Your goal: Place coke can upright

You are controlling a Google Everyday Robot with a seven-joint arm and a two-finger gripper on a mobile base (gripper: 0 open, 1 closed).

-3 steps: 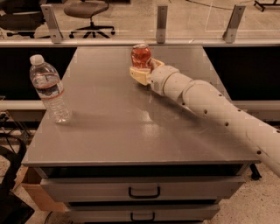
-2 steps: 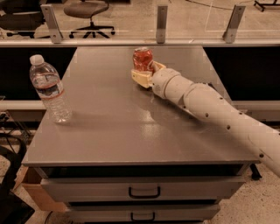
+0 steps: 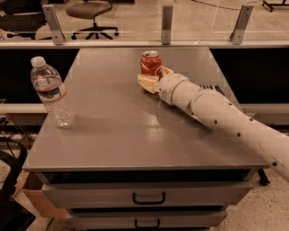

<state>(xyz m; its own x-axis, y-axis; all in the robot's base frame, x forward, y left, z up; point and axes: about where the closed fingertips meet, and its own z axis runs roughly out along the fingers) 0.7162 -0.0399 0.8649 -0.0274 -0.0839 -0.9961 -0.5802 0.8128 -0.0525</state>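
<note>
Gripper (image 3: pixel 154 76) opening low at the can (image 3: pixel 150 62), one cream finger (image 3: pixel 146 83) at the can's front-left, the other just right of it, both close to its sides. Upright can, silver top up, red-orange side toward the camera, base hidden behind the nearer finger, so contact with the table (image 3: pixel 113 135) impossible to tell. White arm (image 3: pixel 216 113) stretched from the can down to the right and out at the lower right edge of the view. Dark blue packet (image 3: pixel 211 87) flat on the tabletop to the right of the can, mostly hidden behind the arm. Clear bottle (image 3: pixel 50 92) with a white cap, upright, well to the left of the can and nearer the camera, close to the table's left edge. Two drawers (image 3: pixel 90 194) with dark handles under the tabletop, below and in front of the can. Glass rail (image 3: pixel 162 43) behind the can, office chair (image 3: pixel 92 13) beyond that, off to the can's left.
</note>
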